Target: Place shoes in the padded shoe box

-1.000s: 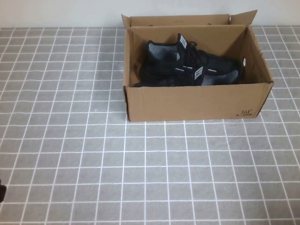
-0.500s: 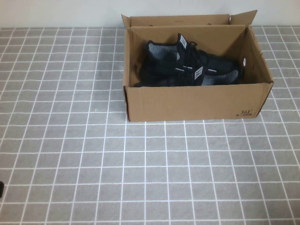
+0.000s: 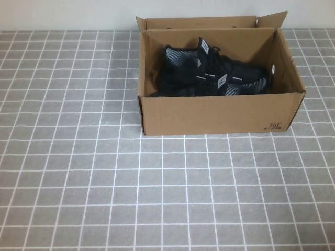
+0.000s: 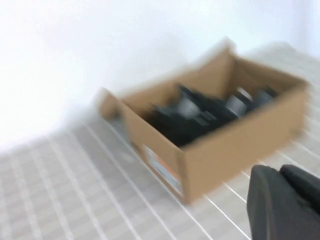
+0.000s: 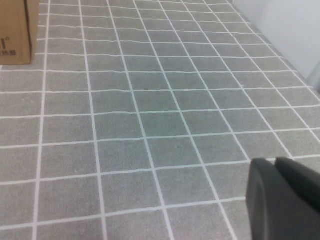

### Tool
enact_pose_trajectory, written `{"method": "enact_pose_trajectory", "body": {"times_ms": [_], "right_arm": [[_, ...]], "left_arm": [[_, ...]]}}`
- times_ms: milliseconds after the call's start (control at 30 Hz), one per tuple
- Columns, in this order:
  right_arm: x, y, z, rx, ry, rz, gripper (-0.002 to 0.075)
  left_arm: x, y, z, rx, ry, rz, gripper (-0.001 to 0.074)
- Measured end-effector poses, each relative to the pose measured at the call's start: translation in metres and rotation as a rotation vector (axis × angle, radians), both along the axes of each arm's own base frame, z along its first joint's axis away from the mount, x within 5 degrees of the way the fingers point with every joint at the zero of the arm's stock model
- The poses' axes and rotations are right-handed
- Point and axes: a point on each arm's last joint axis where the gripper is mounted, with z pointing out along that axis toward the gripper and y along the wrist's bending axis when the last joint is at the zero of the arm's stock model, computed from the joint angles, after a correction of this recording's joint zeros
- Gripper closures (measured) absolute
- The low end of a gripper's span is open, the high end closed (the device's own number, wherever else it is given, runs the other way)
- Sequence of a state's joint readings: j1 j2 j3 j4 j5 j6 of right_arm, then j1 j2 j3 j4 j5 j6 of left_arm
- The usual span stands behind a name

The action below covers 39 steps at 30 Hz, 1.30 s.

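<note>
At the near left, outside the high view altogether: left claw (image 4: 281, 171), hanging well above the worktop (image 3: 78, 157) and facing the box from its left side. Pressed closed, dark fingers (image 4: 265, 200) together, holding nothing. Well apart from the carton, and still moving.

Further right, toward the far middle of the grey tiled worktop: padded shoe box (image 3: 220, 114), brown cardboard, flaps standing upright so the mouth is open from above. Inside, both shoes (image 3: 209, 73), lying side by side along the box's length, heels toward the left, toes toward the right, sunk below the front wall. Some room to spare at the right end. Small dark print (image 3: 274, 126) on the lower right front corner. Judging by this, looks finished: no shoe to be seen outside the box.

At the near right, likewise outside the high view: right claw (image 5: 276, 161), low over the tiles, closed as well and empty-handed, with only a corner of the box showing far off.
</note>
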<state>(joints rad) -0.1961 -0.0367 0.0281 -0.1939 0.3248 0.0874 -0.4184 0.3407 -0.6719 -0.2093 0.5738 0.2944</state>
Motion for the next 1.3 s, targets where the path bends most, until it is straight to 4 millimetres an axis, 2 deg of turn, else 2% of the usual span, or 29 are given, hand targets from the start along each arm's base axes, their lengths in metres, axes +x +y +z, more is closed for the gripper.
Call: {"method": "enact_pose_trajectory", "body": {"times_ms": [167,333,533,800,933,1300], "right_arm": [[0.000,0.000,0.000,0.000,0.000,0.000,0.0732],[0.000,0.000,0.000,0.000,0.000,0.000,0.0732],[0.000,0.000,0.000,0.000,0.000,0.000,0.0732],[0.000,0.000,0.000,0.000,0.000,0.000,0.0732],[0.000,0.000,0.000,0.000,0.000,0.000,0.0732],[0.000,0.000,0.000,-0.003,0.001,0.000,0.0732]], "left_arm": [[-0.003,0.010,-0.030,-0.058,-0.126,0.130,0.0733],[-0.004,0.017,-0.064,-0.072,-0.154,0.241,0.0733],[-0.001,0.026,-0.114,-0.157,-0.065,0.403,0.0733],[0.006,0.027,-0.180,-0.118,0.118,0.446,0.0733],[0.005,0.027,-0.191,-0.104,0.195,0.457,0.0733],[0.005,0.027,-0.191,-0.111,0.198,0.459,0.0733]]}}
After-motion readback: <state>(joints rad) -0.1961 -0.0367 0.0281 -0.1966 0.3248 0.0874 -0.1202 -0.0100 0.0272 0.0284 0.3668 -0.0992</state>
